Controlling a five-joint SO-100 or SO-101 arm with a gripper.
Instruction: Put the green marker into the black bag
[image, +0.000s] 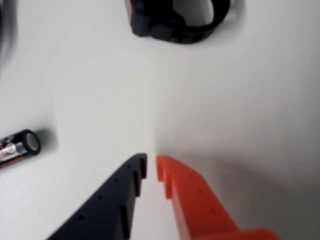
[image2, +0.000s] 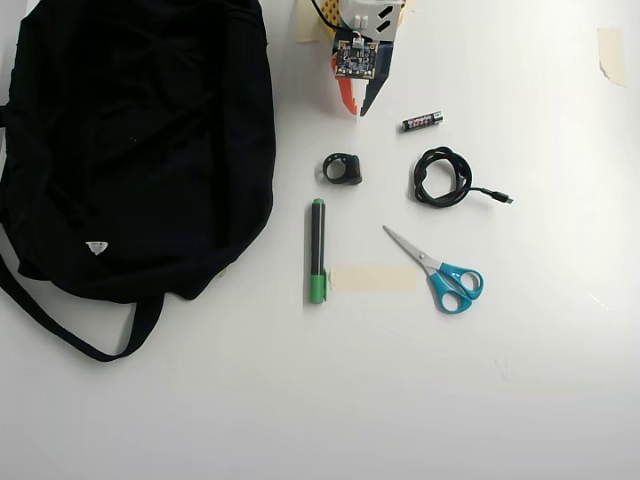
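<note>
Showing on white table (image2: 300, 400): one black bag (image2: 130, 140), one green marker (image2: 317, 250), one battery (image2: 422, 121), one coiled black cable (image2: 442, 177), one pair of blue-handled scissors (image2: 440, 272), one small black ring-shaped object (image2: 342, 168), several pieces of tape (image2: 372, 278).

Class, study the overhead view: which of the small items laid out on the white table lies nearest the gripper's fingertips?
The short black cylindrical battery, just right of the gripper; the small black ring-shaped band comes close behind.

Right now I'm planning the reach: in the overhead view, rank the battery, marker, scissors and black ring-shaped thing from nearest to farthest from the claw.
From the claw, near the top centre:
1. Black ring-shaped thing, just below the claw; battery, to its right. These two are too close to call.
2. Marker, lower, slightly left.
3. Scissors, lower right.
</note>
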